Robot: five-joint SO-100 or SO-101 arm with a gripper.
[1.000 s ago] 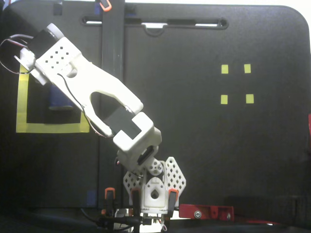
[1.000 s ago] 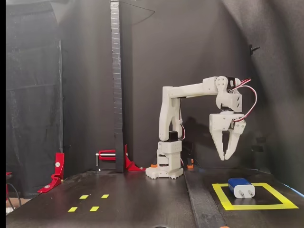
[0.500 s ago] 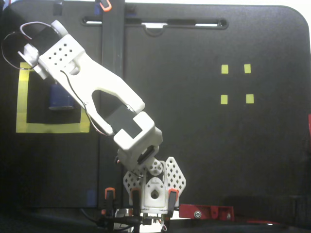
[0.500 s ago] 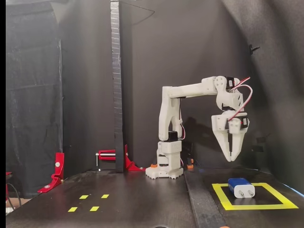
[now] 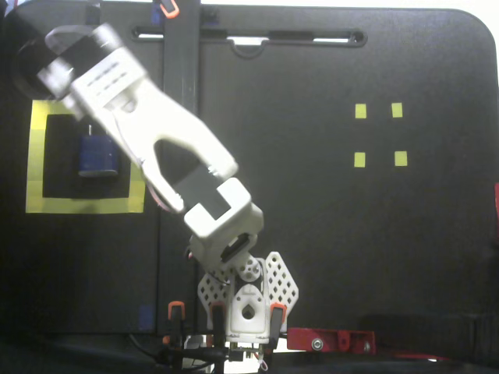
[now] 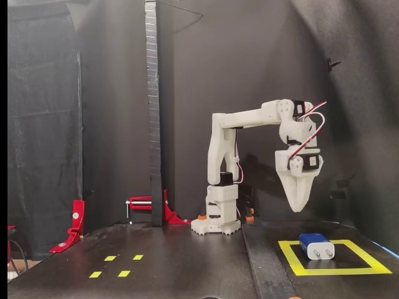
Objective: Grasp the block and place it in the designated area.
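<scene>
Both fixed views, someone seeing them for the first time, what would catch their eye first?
Probably the white arm, its gripper hanging in the air with the fingers together, above and apart from everything on the table. Next, the blue block lying inside the yellow-framed designated area, at the right in the side-on fixed view and at the left in the fixed view from above. Four small yellow markers sit far across the dark table.

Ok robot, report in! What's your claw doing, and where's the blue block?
Gripper shut, empty, hanging in the air. Block lying flat inside the yellow-taped area. Nothing in the way.
</scene>
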